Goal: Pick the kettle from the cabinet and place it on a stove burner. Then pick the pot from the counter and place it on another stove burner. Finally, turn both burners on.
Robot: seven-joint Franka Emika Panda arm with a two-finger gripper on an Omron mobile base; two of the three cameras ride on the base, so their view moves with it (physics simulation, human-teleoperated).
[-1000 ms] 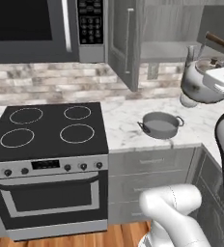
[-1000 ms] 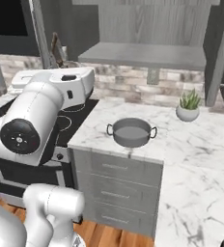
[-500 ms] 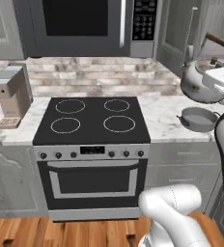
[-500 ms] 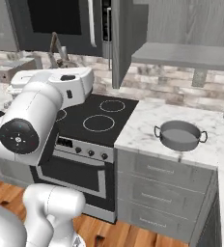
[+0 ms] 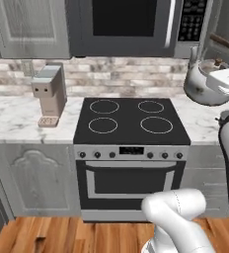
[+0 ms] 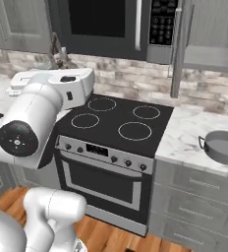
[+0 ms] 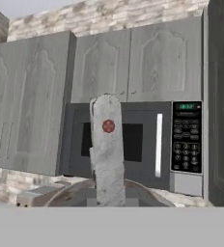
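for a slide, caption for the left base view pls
Kettle held aloft at right of the cooktop, all four burners bare; coffee machine on the counter.

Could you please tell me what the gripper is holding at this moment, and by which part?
The gripper holds the kettle in the air, to the right of the cooktop, seemingly by its arched brown handle.

a home kitchen: black glass cooktop (image 5: 131, 120) over an oven, microwave (image 5: 136, 27) above, marble counter (image 5: 18, 118), grey cabinets, brick backsplash.
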